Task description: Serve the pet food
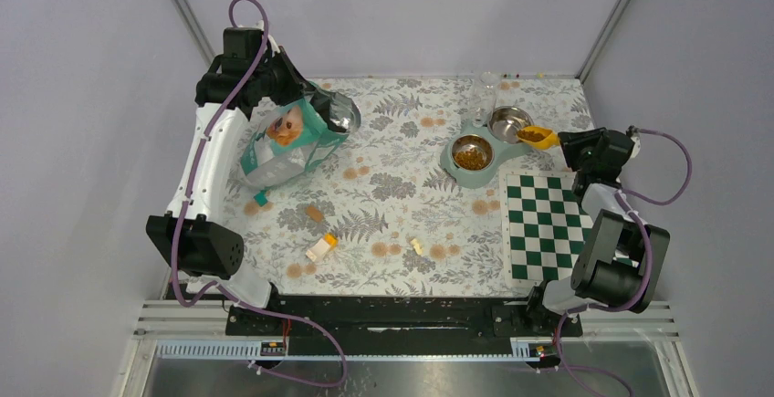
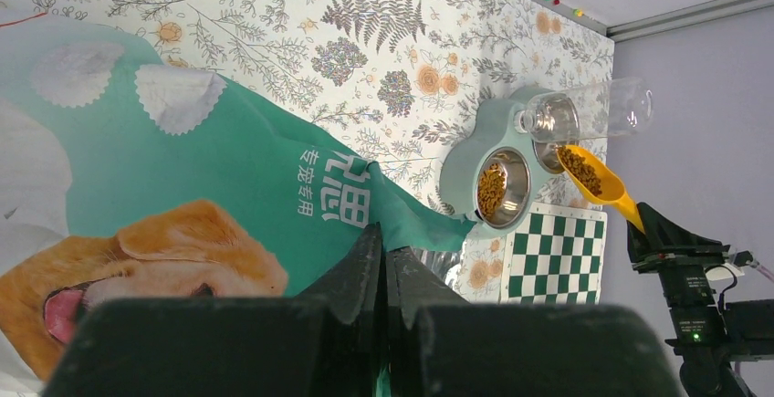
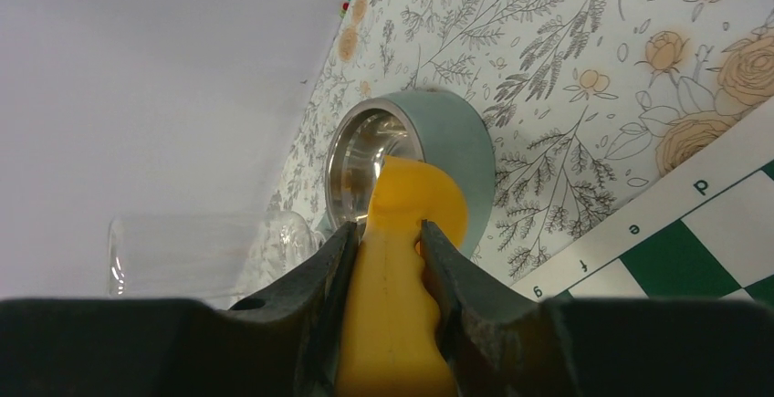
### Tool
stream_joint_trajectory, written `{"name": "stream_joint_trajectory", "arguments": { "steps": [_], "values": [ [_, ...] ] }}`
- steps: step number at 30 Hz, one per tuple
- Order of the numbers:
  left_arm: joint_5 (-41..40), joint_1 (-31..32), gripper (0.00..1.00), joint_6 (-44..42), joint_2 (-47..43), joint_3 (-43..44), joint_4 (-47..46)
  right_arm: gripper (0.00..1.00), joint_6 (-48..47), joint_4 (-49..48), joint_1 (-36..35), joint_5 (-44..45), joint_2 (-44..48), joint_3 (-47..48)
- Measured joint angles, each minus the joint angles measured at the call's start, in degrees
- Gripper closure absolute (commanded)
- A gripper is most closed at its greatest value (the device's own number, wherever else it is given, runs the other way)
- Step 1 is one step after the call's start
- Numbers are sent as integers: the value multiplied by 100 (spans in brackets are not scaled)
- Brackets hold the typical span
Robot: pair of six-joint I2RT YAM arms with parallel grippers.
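Kibble [image 1: 532,132] in scoop [image 1: 544,140] overhanging bowl [image 1: 505,120] rim.

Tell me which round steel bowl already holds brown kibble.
The left bowl, farther from the yellow plastic scoop; the right bowl, beneath that scoop, shows mostly bare steel.

From the right wrist, you can't see the kibble [image 2: 580,171]: the scoop [image 3: 402,233] hides it. The bottle [image 3: 183,246] there is blurry. The bag [image 2: 228,169] runs off the left wrist picture's edges.

Overhead; two wrist close-ups; shared feeder [image 1: 475,177] [image 2: 461,164] [image 3: 461,137]
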State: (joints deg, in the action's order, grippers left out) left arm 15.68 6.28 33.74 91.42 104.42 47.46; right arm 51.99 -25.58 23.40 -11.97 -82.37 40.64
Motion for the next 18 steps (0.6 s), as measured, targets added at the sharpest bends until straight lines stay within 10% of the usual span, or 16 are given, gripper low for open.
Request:
{"name": "stream_joint_trajectory", "arguments": {
  "steps": [18],
  "values": [
    [28,0,100,0,0,-2,0,100,-1366,1862,-817,1117,201,1502]
  ]
}}
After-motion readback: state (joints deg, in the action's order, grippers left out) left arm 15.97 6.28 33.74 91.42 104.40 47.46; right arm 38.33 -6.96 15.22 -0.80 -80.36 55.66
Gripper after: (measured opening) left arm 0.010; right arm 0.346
